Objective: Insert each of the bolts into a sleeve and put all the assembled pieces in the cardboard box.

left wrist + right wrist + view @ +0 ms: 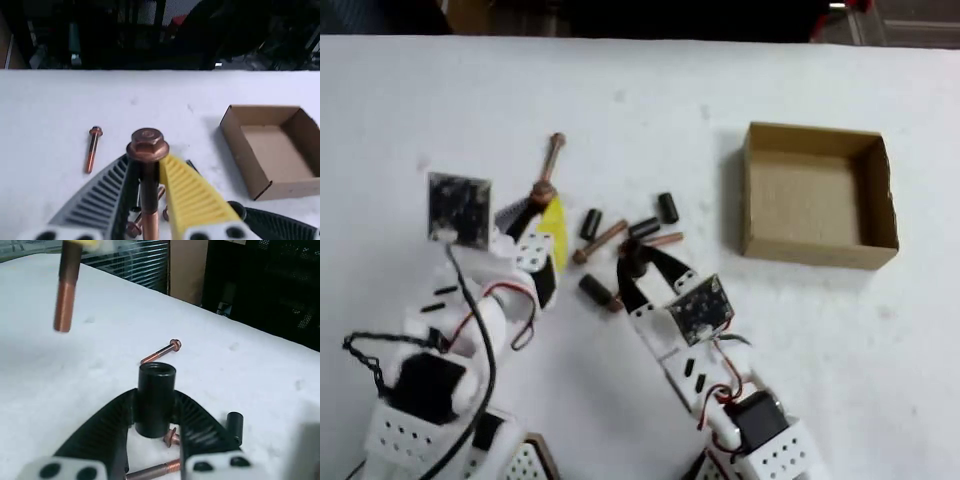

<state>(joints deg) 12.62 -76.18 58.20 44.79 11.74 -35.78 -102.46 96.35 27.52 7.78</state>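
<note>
My left gripper (pixel 147 167) is shut on a copper bolt (pixel 148 144), gripped by the shank just under its hex head. In the high view the left gripper (pixel 542 207) sits left of the parts pile. My right gripper (pixel 154 407) is shut on a black sleeve (pixel 154 397), held upright with its bore open; it stands in the pile (pixel 635 263). The left arm's bolt tip (pixel 64 307) hangs apart from that sleeve. The cardboard box (pixel 817 195) lies to the right with nothing in it. Another bolt (pixel 553 155) lies farther back.
Loose black sleeves (pixel 590 223) (pixel 667 207) (pixel 595 289) and copper bolts (pixel 600 241) (pixel 663 239) lie scattered between the two grippers. Bare white table surrounds the box (pixel 275 150) and stretches to the far edge.
</note>
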